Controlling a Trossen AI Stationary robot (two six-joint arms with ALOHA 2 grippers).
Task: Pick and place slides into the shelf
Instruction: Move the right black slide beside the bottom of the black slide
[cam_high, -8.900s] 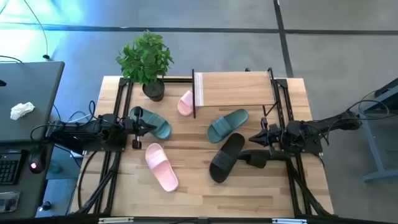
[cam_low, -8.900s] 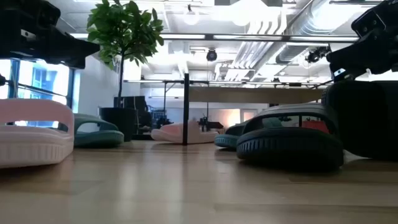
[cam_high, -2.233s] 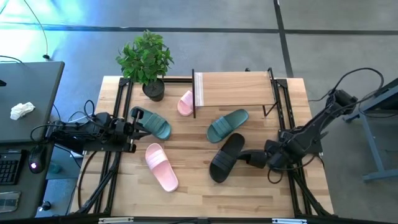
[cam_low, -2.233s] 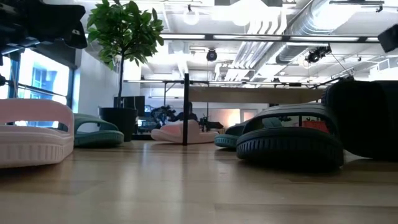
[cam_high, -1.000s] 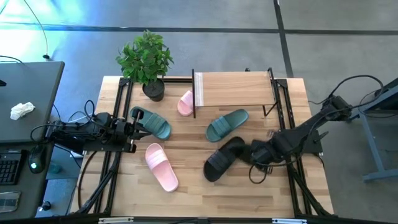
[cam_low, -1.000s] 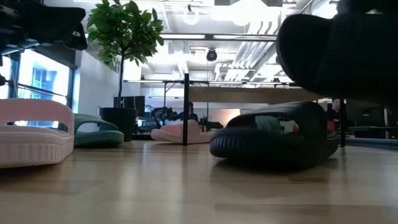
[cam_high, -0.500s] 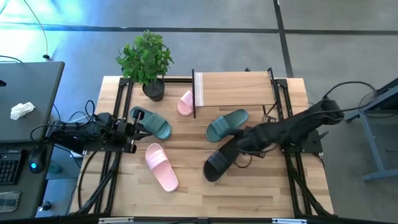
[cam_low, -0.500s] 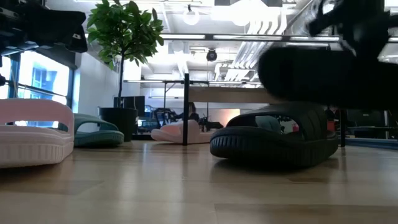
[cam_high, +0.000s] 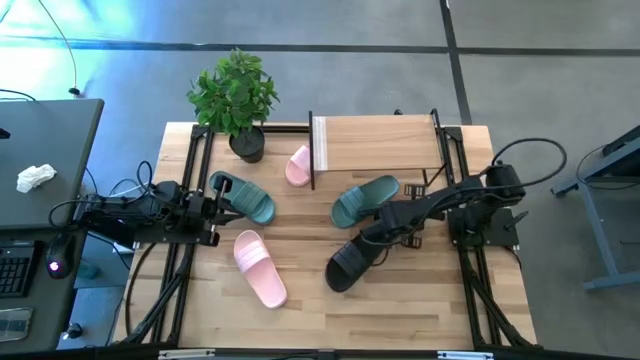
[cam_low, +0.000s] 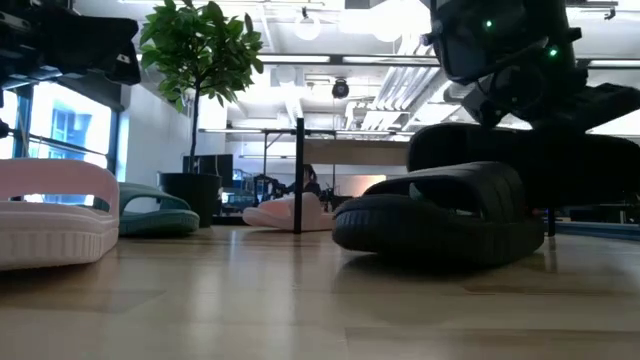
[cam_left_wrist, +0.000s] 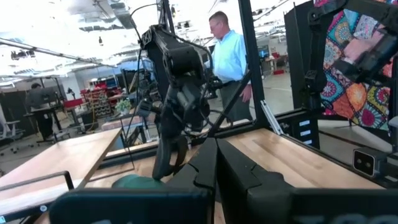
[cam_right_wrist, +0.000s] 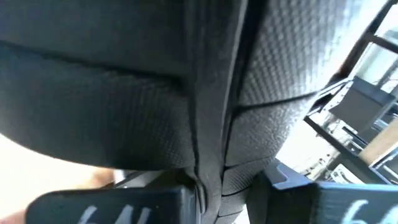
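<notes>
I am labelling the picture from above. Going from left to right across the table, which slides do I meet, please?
Teal slide → pink slide → pink slide by the shelf leg → second teal slide and black slide on the table

Both arms (cam_high: 440, 205) are showing dark, jointed links trailing looped black cables (cam_high: 525, 160); green lights (cam_low: 487, 24) are glowing on the right arm's housing.

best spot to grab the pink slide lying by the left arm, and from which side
Grip the wide strap of the pink slide, coming straight down from above. It lies sole-down on the table, so the strap arches up as the raised part, with a toe opening for one finger to slip under.
</notes>
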